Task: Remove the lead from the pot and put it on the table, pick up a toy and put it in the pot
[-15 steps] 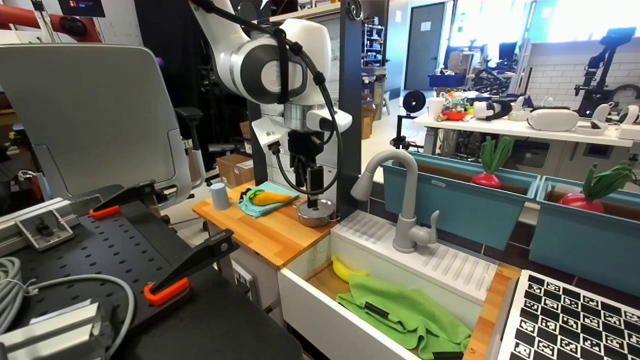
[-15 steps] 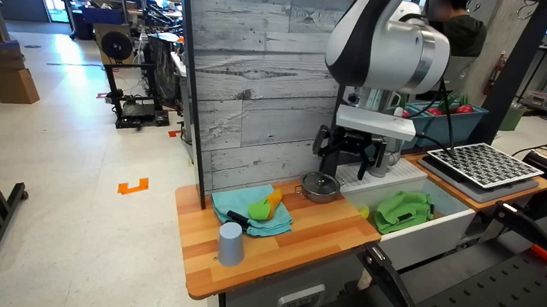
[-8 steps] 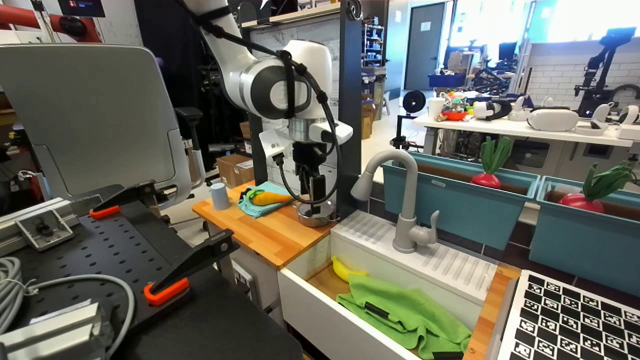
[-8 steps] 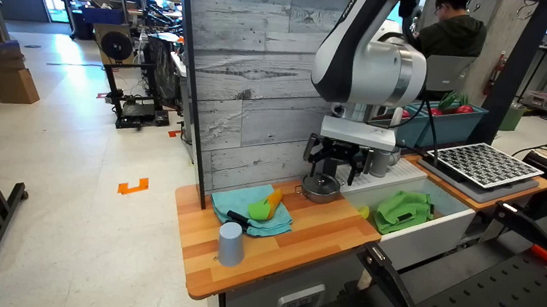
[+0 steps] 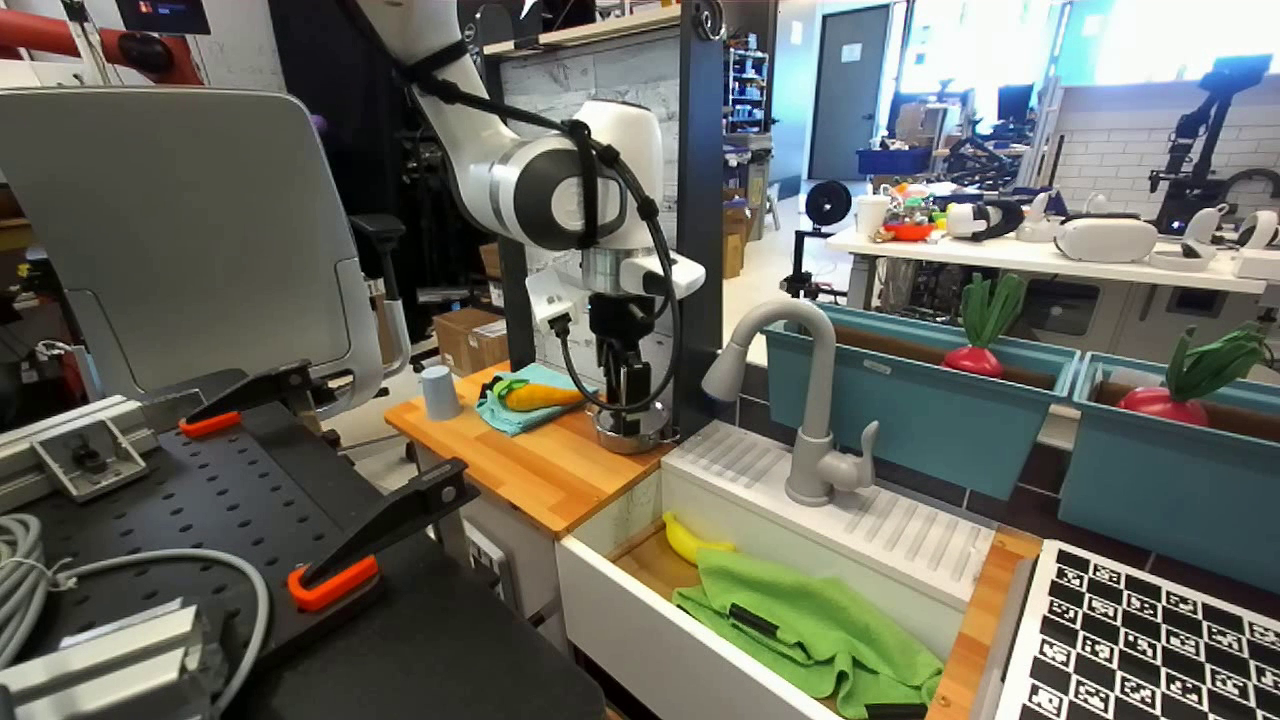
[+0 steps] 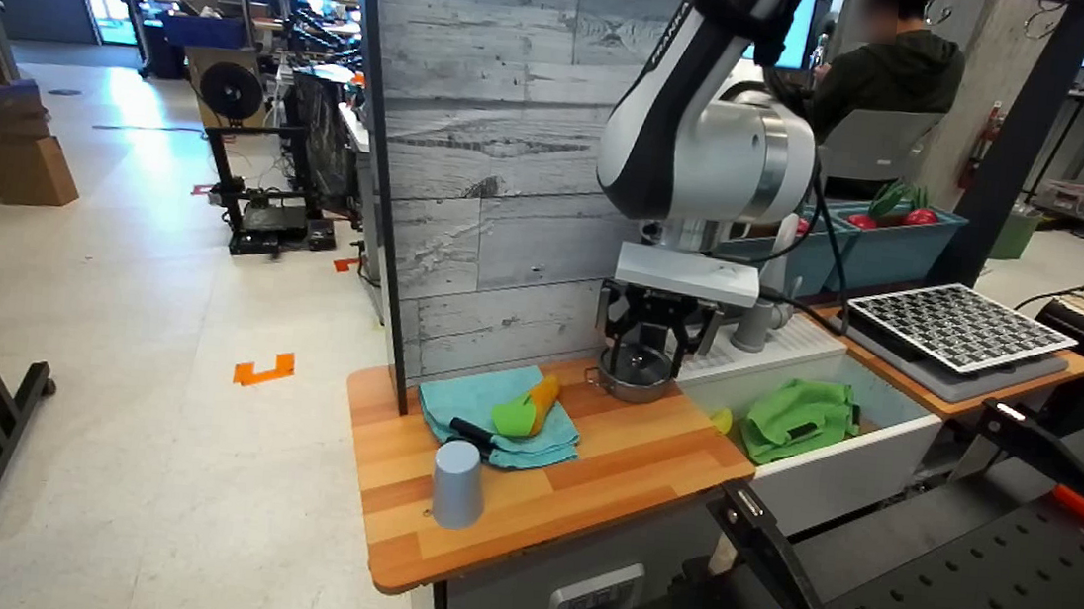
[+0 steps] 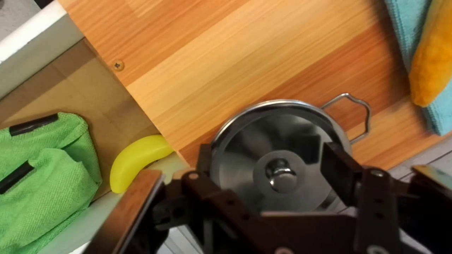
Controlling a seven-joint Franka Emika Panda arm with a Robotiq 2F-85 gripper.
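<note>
The fingers (image 7: pixel 339 173) stand spread. Between them, in the wrist view, lies the knob (image 7: pixel 283 179) of the lid (image 7: pixel 259 173).

Arm links (image 6: pixel 729 168): white, smooth, rounded shells.
Link panel (image 6: pixel 662 107): black, curved; light lettering (image 6: pixel 668 40) along upper part.
Joint ring (image 6: pixel 771 162): silver band.
Joint cap (image 5: pixel 540 195): dark grey border, white centre.
Wrist collar (image 5: pixel 603 268): silver, cylindrical.
Flange housing (image 6: pixel 687 274): white, bar-shaped.
Cable (image 5: pixel 630 180): black, external, secured by black straps (image 5: pixel 588 185).
Gripper (image 7: pixel 266 158): black, angular linkages (image 7: pixel 219 197); round metal screw heads (image 7: pixel 378 172).
Fingertips (image 7: pixel 337 169): black, block-shaped, flat-faced.
</note>
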